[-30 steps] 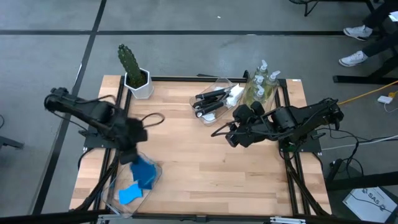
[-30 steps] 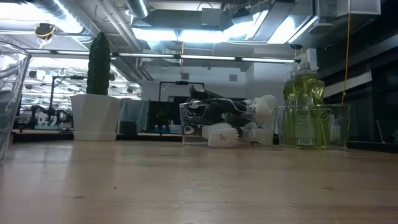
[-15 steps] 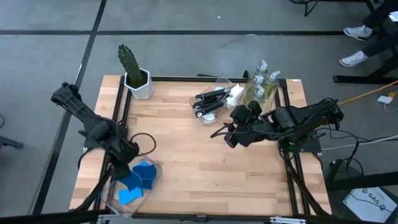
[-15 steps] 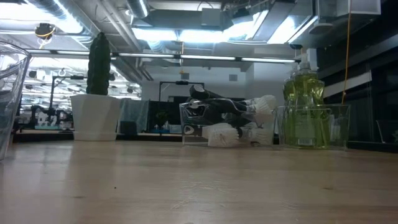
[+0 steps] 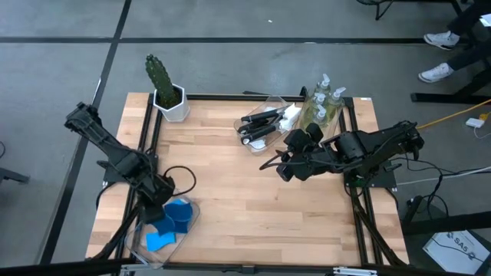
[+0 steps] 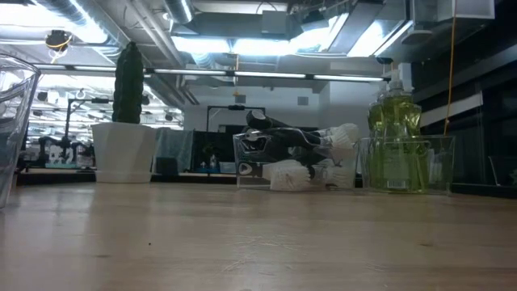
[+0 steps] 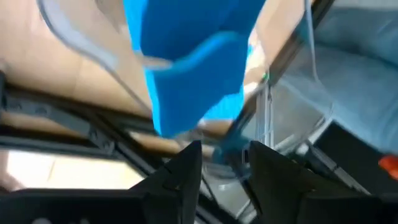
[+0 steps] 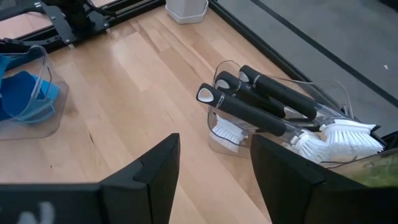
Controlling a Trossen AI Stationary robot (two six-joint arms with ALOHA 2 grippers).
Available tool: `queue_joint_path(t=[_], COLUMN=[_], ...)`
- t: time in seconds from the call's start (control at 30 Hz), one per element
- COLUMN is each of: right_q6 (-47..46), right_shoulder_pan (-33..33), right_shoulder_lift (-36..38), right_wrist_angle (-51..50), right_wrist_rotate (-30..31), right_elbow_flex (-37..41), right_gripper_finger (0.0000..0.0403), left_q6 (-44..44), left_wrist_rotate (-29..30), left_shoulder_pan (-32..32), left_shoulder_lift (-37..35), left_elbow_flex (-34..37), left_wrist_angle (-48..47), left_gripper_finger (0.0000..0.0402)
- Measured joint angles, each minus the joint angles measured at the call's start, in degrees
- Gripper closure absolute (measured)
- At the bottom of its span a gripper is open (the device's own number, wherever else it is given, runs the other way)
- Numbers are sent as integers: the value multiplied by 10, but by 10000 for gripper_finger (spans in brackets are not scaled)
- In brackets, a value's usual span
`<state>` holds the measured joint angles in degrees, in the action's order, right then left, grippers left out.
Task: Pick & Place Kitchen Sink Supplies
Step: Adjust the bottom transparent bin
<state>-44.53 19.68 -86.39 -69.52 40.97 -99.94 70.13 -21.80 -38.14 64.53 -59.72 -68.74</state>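
Sponges (image 5: 170, 222), flat and blue, lie in a clear bin (image 5: 187, 224) at the near left corner of the table (image 5: 230, 192), directly beneath the left end effector (image 5: 163, 193), which is lowered over the bin's rim. In the left wrist view its fingers (image 7: 180, 180) are slightly parted and hold nothing, with a sponge just ahead of the tips; this position suits either a pick or a release. Beyond the left end effector, at the far left corner, stands a potted cactus (image 5: 163, 86). The right end effector (image 5: 285, 165) waits partly open and empty just in front of the bin of dish brushes (image 5: 265, 123), stored with handles toward it. Soap bottles (image 5: 322, 103) stand upright in the bin beyond it, at the far right.
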Motion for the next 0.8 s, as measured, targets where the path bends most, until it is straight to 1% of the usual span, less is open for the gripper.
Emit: queue_joint_path(t=[0.17, 0.3, 0.43, 0.57, 0.6, 0.73, 0.8], right_q6=[5, 20, 36, 48, 48, 63, 61], right_shoulder_pan=[0, 0, 0, 0, 0, 0, 0], right_shoulder_lift=[0, 0, 0, 0, 0, 0, 0], right_wrist_angle=[0, -1, -2, -2, -2, -2, -2], right_wrist_rotate=[0, 0, 0, 0, 0, 0, 0], right_elbow_flex=[0, 0, 0, 0, 0, 0, 0], right_gripper_finger=[207, 207, 207, 207, 207, 207, 207], left_q6=[-9, -73, -171, -255, -269, -319, -334], left_wrist_rotate=[72, 82, 69, 87, 96, 108, 129], left_shoulder_pan=[33, 62, 75, 81, 84, 100, 110], left_shoulder_lift=[3, 31, 78, 134, 147, 189, 205], left_elbow_flex=[0, 0, 0, 0, 0, 0, 0], left_wrist_angle=[25, 25, 31, 31, 32, 42, 50], left_gripper_finger=[270, 283, 317, 381, 391, 399, 400])
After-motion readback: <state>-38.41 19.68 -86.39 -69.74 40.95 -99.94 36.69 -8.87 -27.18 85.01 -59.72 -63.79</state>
